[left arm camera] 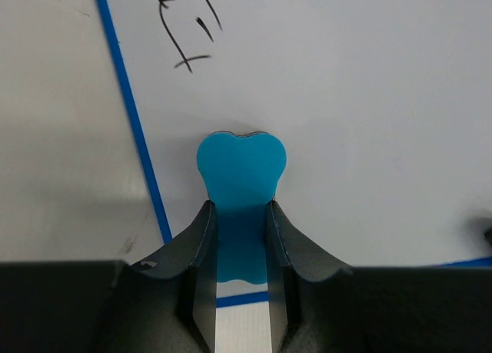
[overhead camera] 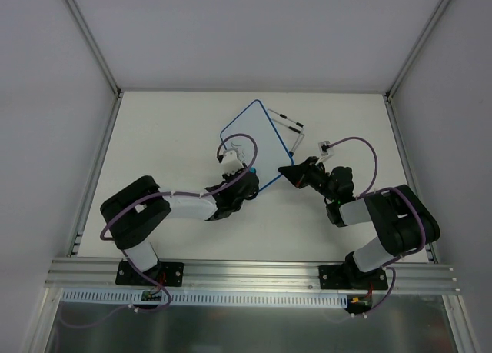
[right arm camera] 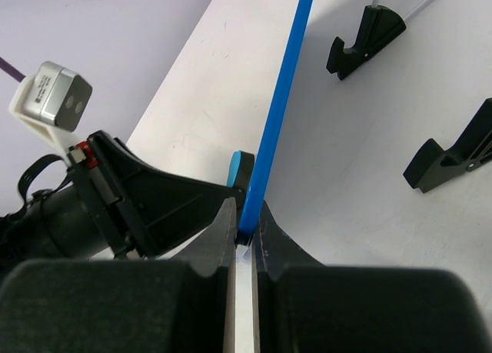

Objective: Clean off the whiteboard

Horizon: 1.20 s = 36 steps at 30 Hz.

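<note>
The left end effector [left arm camera: 240, 218] is clamped narrowly on an eraser [left arm camera: 242, 164], pressing its blue pad against the whiteboard [left arm camera: 361, 99] just inside the lower border, apparently ready to sweep up toward the black marks [left arm camera: 184, 30]. The right end effector [right arm camera: 246, 226] pinches the board's blue edge [right arm camera: 286, 84], likely to stop it sliding. The board sits mid-table [overhead camera: 169, 130], between both arms.

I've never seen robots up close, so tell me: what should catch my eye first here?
A blue-framed whiteboard sits near the middle of the table, the right hand pinching its edge. The left hand holds a bright blue eraser against its face; black scribbles show farther up in that hand's view.
</note>
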### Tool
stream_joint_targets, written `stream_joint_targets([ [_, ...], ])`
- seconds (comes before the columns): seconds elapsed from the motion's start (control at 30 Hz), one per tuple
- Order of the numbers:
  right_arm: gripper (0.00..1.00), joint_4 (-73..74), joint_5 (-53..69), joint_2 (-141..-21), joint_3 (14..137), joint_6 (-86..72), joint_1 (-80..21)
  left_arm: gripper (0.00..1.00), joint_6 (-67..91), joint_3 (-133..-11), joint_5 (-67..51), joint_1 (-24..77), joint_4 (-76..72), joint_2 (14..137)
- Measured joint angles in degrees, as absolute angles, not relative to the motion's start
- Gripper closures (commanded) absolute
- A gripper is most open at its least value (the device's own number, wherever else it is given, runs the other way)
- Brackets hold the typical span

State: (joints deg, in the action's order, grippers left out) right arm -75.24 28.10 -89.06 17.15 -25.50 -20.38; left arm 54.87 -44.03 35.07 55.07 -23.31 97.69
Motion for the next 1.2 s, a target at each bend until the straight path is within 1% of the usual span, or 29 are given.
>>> stream_joint_targets([
  [0.33,1.0,-75.22,27.81,-89.06,17.15,-25.93,-20.38,1.0,55.09,-43.94,33.82,58.28,-23.29,95.79],
  [0.5,1.0,-75.31,28.01,-89.06,17.15,-25.96,-20.38,1.0,56.69,-41.25,33.08,57.89,-27.03,95.18],
  [0.7,1.0,-75.44,29.34,-89.06,17.15,-25.87,-20.4,1.0,60.14,-34.87,25.56,53.74,-34.98,92.99],
  [0.83,1.0,-75.46,29.76,-89.1,17.15,-25.85,-20.73,1.0,61.21,-32.1,21.56,50.3,-37.08,92.07],
  [1.2,1.0,-75.42,30.92,-89.1,17.12,-25.85,-21.17,1.0,61.49,-29.85,19.22,44.36,-36.12,91.72],
])
